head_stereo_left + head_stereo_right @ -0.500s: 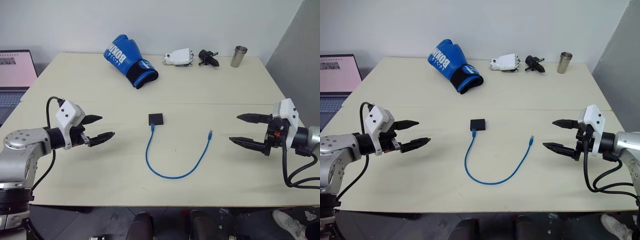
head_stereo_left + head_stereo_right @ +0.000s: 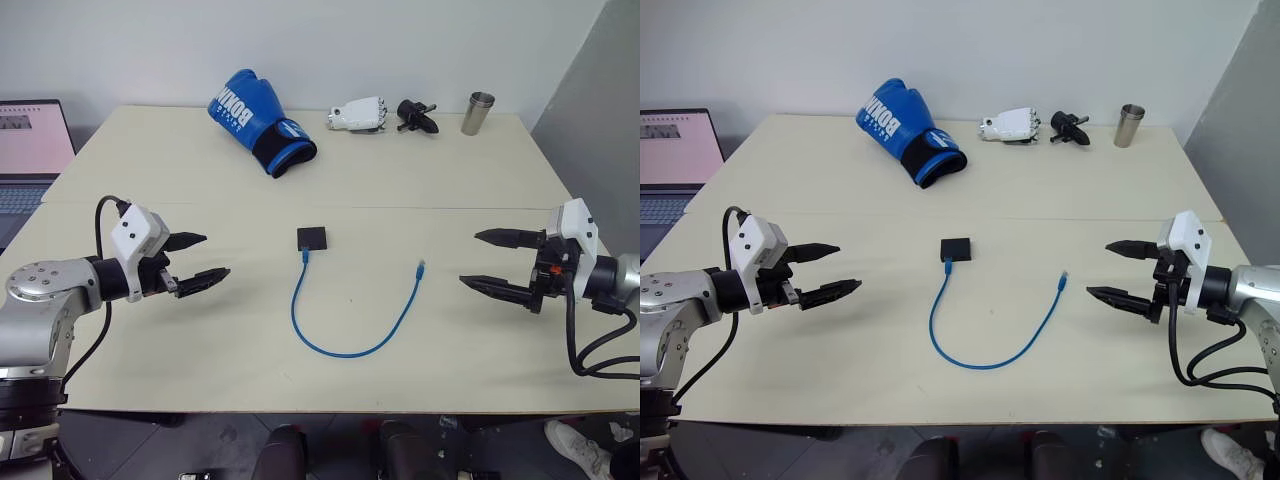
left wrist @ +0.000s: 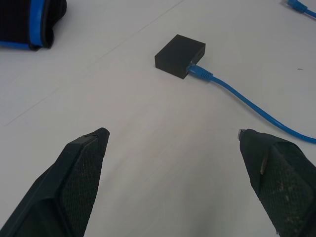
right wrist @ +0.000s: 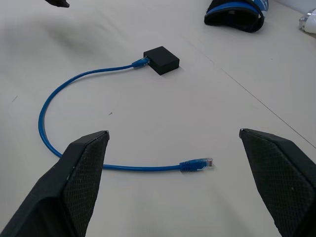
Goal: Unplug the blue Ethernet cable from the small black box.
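Note:
The small black box lies flat at the table's middle. The blue Ethernet cable is plugged into its near edge, loops toward me in a U and ends in a free plug to the right. My left gripper hovers open well left of the box, fingers aimed at it; the left wrist view shows the box and the plug ahead of its fingers. My right gripper hovers open to the right of the free plug, holding nothing.
A blue boxing glove, a white robotic hand, a black part and a metal cup line the table's far side. A laptop stands off the left edge. A seam crosses the table.

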`<action>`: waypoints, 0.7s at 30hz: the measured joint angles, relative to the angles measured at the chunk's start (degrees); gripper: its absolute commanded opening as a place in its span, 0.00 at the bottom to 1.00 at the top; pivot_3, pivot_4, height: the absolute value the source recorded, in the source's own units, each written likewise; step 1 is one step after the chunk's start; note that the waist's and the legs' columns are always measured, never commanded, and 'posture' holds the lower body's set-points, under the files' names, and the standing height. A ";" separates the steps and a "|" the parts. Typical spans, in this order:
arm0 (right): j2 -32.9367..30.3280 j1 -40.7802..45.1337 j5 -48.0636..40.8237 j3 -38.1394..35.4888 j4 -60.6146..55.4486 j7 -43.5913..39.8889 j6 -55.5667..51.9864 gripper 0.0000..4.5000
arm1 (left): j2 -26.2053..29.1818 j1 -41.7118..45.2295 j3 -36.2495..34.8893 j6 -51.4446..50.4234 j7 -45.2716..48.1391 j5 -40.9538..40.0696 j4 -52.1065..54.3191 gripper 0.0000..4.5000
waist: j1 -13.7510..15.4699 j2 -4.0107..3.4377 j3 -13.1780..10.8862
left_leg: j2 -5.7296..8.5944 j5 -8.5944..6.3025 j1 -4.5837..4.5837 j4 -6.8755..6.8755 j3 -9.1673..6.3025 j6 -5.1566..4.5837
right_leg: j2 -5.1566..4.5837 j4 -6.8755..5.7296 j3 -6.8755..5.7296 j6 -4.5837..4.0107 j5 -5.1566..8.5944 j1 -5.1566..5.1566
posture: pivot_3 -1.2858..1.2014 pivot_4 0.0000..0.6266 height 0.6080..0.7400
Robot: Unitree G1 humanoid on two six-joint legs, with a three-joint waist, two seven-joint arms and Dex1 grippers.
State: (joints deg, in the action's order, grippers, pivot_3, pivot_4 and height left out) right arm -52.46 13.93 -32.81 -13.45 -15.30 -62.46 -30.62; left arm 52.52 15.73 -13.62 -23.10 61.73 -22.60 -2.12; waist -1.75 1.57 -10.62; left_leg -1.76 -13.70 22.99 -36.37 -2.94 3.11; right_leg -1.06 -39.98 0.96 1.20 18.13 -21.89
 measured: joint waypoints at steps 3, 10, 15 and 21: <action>0.14 -0.04 0.00 0.00 -0.17 0.11 0.00 1.00 | -0.20 1.32 -0.06 0.28 1.39 -1.23 -0.35 0.99 | 0.03 0.00 0.00 | 0.00 0.00 -0.01 -0.01 0.00 0.00 | 0.00 0.00 -0.01 0.00 0.00 0.02 | 0.52 0.24 1.00; 0.43 -1.13 -0.63 0.06 -2.77 0.93 -0.64 1.00 | 1.16 0.52 0.09 0.78 8.17 -3.81 -0.77 0.99 | -0.13 0.00 0.00 | -0.01 0.00 -0.05 -0.01 0.01 0.00 | 0.01 -0.01 0.01 0.00 0.00 0.03 | 0.52 0.24 1.00; 8.34 2.79 -2.21 6.49 -9.02 6.50 -2.99 1.00 | 1.91 -0.38 2.10 4.78 11.00 -1.68 -1.90 0.99 | -0.27 -0.02 -0.01 | -0.07 0.00 -0.11 -0.02 -0.04 0.00 | 0.09 -0.03 0.00 0.00 0.00 0.09 | 0.52 0.24 1.00; 21.61 9.24 6.33 19.17 -7.05 20.34 -4.27 1.00 | 2.12 -0.55 3.12 7.10 11.64 -0.42 -3.01 0.99 | -0.11 -0.06 -0.03 | -0.02 0.00 -0.05 -0.10 -0.01 0.00 | 0.05 -0.04 0.02 0.03 -0.02 0.05 | 0.52 0.24 1.00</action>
State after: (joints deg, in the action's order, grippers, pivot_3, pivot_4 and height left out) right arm -30.84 23.17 -26.48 5.73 -22.34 -42.11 -34.89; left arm 54.64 15.19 -10.50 -16.00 73.38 -23.02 -5.13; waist -1.86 1.52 -10.65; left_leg -1.78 -13.70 22.94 -36.47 -2.95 3.11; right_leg -1.02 -40.03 0.99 1.23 18.11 -21.84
